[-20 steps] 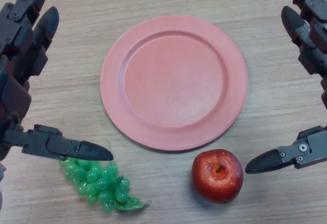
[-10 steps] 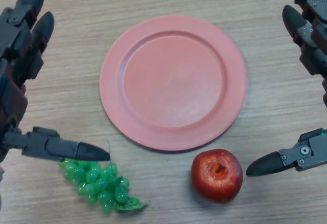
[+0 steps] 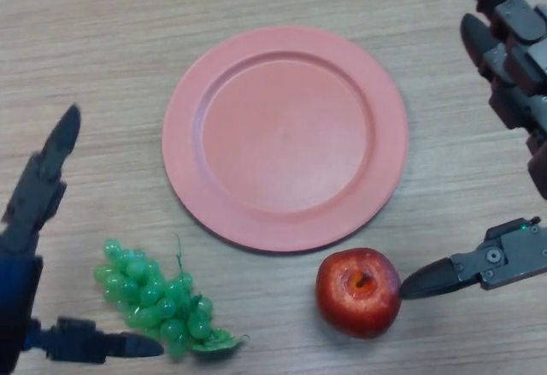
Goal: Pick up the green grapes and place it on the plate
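**Closing on the grapes from the lower left**

We have the green grapes (image 3: 158, 299) lying on the wooden table (image 3: 102, 42) in the lower left of the frame, below and to the left of the pink plate (image 3: 283, 136) and clear of its rim. The bunch runs slantwise, its leafy end pointing toward the lower middle. The plate itself holds nothing.

Our left hand (image 3: 38, 221) sits at the left edge with its fingers straight and spread: one finger reaches up beside the bunch, and the thumb lies low along the bottom edge, its tip just left of the lowest grapes. The bunch sits to the right of this open span, and we cannot tell whether anything touches it.

To do this step well, we judge that we should bring the hand rightward so the bunch's thick middle lies between thumb and fingers, then close around that middle, not the loose leaf end. A soft, knobbly cluster may roll or sag, so a firm, wrapping hold seems wise before lifting.

Our right hand (image 3: 513, 136) rests open at the right edge, its thumb tip just beside the red apple (image 3: 357, 292). We should keep it still, lest it nudge the apple.
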### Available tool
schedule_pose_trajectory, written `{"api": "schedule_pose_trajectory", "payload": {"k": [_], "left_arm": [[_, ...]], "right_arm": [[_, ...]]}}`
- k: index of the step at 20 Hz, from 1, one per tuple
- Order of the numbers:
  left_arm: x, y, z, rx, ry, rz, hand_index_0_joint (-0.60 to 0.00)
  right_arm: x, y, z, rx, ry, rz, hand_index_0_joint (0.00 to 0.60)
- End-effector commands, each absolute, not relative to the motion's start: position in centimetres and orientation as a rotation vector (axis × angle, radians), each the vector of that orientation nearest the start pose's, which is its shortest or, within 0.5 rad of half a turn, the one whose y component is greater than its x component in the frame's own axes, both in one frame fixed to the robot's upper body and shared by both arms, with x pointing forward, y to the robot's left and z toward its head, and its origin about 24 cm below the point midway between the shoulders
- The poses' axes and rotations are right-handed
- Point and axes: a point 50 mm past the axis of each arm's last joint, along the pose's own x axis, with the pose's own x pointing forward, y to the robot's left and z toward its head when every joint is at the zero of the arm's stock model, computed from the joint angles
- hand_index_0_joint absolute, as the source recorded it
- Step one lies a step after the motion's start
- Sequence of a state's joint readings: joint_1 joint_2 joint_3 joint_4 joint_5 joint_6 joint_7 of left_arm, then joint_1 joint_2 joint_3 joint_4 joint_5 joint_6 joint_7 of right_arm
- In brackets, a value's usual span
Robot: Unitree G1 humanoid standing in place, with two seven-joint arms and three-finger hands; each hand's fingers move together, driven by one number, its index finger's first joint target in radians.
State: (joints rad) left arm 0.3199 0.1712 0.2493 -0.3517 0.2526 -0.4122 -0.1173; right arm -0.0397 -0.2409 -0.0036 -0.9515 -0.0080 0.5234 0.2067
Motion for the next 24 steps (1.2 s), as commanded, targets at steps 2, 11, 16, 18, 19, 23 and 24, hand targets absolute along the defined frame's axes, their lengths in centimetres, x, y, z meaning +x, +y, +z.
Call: {"api": "schedule_pose_trajectory", "payload": {"k": [2,11,16,18,19,23,24], "left_arm": [[16.1,22.3,10.0,0.727,-0.484,0.088,0.0],[17.3,20.4,6.5,1.139,-0.376,0.023,0.0],[17.6,20.4,6.1,1.188,-0.369,0.002,-0.449],[18.1,20.0,6.3,1.168,-0.369,-0.041,-0.6],[18.5,19.8,6.0,1.235,-0.381,-0.065,-0.6],[18.0,20.1,4.8,1.324,-0.316,-0.259,-0.6],[18.0,20.3,5.1,1.324,-0.31,-0.277,-0.6]], "right_arm": [[18.2,-14.5,22.8,-0.308,-0.631,0.238,0.0],[18.1,-14.6,22.9,-0.296,-0.626,0.244,0.0],[18.0,-14.8,23.0,-0.293,-0.63,0.24,0.0],[17.9,-14.9,23.1,-0.291,-0.632,0.237,0.0],[17.9,-14.9,23.2,-0.289,-0.633,0.236,0.0],[17.9,-14.9,23.2,-0.282,-0.634,0.238,0.0],[17.9,-14.9,23.2,-0.282,-0.634,0.239,0.0]]}}
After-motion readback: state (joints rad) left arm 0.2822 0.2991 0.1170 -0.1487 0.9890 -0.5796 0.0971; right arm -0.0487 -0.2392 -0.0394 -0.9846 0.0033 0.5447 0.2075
